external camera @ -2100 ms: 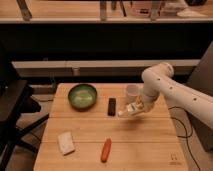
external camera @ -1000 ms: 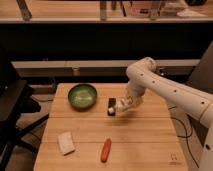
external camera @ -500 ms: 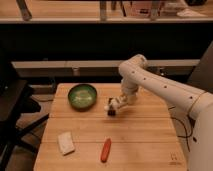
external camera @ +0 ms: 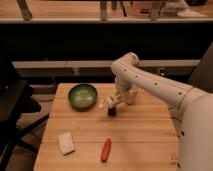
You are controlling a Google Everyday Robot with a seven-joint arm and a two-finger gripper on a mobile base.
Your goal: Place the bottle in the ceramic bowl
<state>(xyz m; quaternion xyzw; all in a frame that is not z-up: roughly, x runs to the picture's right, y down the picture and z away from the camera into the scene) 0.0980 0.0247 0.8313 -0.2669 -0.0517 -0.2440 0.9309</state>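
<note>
The gripper (external camera: 113, 102) hung clamped on the bottle (external camera: 105, 105), just right of the ceramic bowl (external camera: 82, 96), over the wooden table (external camera: 145, 131); dark room behind, orange stick (external camera: 106, 149) near the front edge.

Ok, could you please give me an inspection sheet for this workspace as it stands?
Surface: wooden table, level, no spills seen.
Job's things: the bottle is carried at the gripper's tip, just right of the ceramic bowl and not yet in it; the bowl is empty and sits at the table's rear left.
Clutter: small dark block right under the gripper; orange stick near the front edge; pale flat pad at front left.
Grippers: the gripper is low over the table, between bowl and block, closed on the bottle.
Cables: thin black ones by the table's right edge.
Surroundings: dark chair to the left; wooden shelf behind.
</note>
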